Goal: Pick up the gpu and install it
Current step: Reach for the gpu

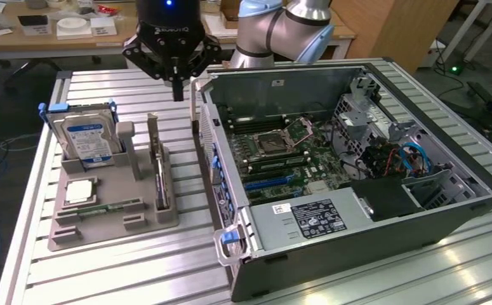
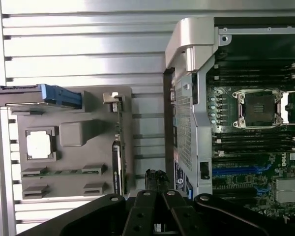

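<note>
Upper centre of the frame, the gripper hangs empty, fingers together. The gpu stands on edge in its slotted holder, top edge exposed for grasping.

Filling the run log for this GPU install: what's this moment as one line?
tool: shut, empty, above gap between gray holder and computer case | gpu: on edge in holder, ungripped | case: open

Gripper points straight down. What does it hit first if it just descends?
Probably the table strip between the grey holder and the PC case, missing the gpu. The gripper hangs close to the case wall, so it may clip that.
</note>
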`<state>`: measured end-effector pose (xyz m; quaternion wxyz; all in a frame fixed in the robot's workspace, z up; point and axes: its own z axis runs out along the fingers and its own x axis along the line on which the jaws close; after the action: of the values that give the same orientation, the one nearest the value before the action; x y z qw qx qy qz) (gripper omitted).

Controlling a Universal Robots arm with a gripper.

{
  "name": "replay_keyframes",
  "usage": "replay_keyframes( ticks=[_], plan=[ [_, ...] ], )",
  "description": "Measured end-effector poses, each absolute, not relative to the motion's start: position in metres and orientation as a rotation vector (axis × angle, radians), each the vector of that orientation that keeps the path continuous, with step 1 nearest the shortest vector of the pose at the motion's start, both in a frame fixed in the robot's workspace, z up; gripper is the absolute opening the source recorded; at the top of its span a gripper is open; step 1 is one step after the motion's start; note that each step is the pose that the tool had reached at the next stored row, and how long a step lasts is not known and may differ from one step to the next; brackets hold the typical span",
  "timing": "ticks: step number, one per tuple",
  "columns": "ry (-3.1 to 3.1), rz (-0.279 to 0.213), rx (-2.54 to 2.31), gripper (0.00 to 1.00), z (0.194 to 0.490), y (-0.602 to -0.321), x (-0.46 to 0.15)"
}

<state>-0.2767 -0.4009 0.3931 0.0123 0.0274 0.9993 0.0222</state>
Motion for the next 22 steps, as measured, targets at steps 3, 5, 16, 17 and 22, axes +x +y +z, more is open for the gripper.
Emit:
replay_keyframes(
  ticks=[3,5,16,17,22],
  plan=[
    [3.116,0.07,0.069,0.11,0.393,-0.401,-0.282],
    [3.116,0.07,0.055,0.11,0.393,-0.401,-0.285],
    [3.118,0.071,-0.018,0.11,0.393,-0.402,-0.305],
    [3.118,0.071,-0.021,0.11,0.393,-0.402,-0.308],
    [3.118,0.071,-0.041,0.11,0.392,-0.402,-0.319]
  ],
)
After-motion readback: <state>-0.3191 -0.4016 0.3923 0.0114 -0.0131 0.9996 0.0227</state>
